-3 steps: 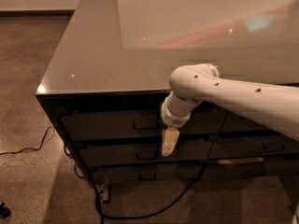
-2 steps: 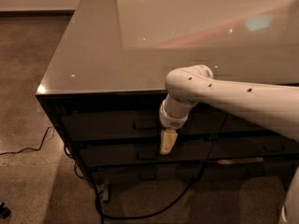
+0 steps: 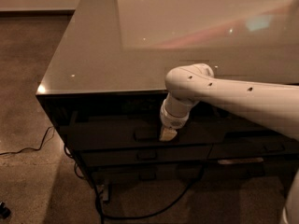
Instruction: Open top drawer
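The top drawer is sitting directly beneath the counter's front edge, running from near the front-left corner toward the middle. Its dark front is facing the floor side, and its small rectangular pull is showing at its centre. Whether the drawer is drawn out at all is not showing in the dim light.

The gripper is hanging down over the counter's front edge, its pale tan tip lying against the drawer front just to the right of the pull. Whether it is open, closed or gripping the pull, I cannot tell.

The white arm is reaching in from the right, crossing above the counter's front edge and bending down at a rounded elbow.

The glossy counter is reflecting pale light across its top. Two slimmer drawer fronts are lying below the top drawer, each with a like pull. A narrower drawer front is sitting to the right. A dark cable is looping under the counter, and another cable is trailing left across the speckled floor.
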Tool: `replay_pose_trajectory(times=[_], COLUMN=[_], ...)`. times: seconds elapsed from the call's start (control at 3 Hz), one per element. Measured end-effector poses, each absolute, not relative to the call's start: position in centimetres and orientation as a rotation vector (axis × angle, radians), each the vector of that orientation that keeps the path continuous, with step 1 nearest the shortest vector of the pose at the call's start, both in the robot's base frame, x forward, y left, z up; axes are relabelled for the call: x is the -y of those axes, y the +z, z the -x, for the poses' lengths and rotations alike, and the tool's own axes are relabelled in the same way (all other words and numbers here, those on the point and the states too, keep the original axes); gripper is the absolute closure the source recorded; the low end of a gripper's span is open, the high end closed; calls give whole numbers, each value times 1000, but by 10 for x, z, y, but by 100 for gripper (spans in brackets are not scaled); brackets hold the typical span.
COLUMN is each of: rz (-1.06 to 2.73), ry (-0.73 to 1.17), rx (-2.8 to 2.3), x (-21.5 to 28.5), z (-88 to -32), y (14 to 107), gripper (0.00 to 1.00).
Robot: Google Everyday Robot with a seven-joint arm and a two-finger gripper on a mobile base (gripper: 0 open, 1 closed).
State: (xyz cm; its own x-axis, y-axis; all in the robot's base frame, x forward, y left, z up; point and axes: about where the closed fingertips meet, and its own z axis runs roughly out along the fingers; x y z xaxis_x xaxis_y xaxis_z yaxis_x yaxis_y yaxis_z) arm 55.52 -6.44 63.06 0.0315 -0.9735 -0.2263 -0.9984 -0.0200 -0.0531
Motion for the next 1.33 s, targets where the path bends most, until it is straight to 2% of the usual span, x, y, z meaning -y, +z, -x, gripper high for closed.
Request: replay_pose_trajectory(times=[0.33,0.67,1.0,1.33], rz=[2098,2092,2092,2087], ry=[184,146,146,143], rx=[-2055,-2089,-2089,-2104], x=[66,74,74,76], z=[-553,-538,-538,-527], y=[633,640,640,642], gripper=[88,100,81,58])
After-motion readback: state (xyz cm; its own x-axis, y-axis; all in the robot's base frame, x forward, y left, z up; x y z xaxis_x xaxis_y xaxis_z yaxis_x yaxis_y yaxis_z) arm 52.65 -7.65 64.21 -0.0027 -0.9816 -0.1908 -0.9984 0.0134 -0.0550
